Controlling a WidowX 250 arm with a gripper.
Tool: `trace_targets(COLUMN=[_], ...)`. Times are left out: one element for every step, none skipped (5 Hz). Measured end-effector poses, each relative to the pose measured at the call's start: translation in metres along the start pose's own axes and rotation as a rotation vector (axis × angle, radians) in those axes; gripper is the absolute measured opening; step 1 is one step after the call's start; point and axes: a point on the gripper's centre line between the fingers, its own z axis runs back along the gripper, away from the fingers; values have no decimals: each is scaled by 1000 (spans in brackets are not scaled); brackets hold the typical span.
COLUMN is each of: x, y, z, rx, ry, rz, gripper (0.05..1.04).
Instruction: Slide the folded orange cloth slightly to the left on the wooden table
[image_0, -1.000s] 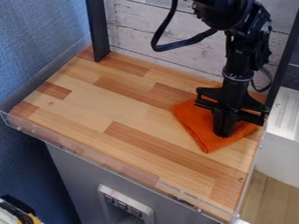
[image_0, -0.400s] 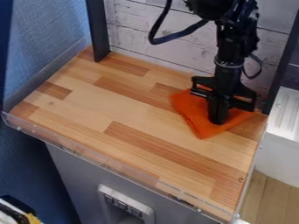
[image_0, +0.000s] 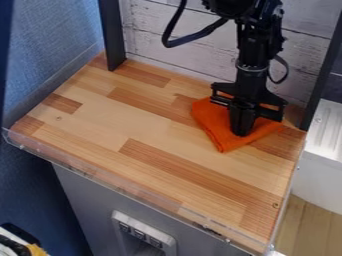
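In the camera view, the orange cloth lies right of centre, its lower corner pointing toward the bottom of the frame. The gripper stands in front of it, hiding part of its middle. Dark posts rise at upper left and at the right; a white unit is at the right edge.

The arm comes down from the top edge, nearly upright, a black cable looping at its left. The fingers are pressed together, tips on the cloth; whether they pinch fabric, I cannot tell.

The wooden table has a clear rim. Behind are whitish boards; a blue wall is at left.
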Motion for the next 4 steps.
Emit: trace_targets(x=[-5, -16, -31, -43], y=[8, 20, 25, 27], z=[0, 5, 20, 38], rx=[5, 17, 18, 15], ry=[26, 52, 43, 12], rz=[1, 0, -11, -15], gripper=[217, 443, 744, 985])
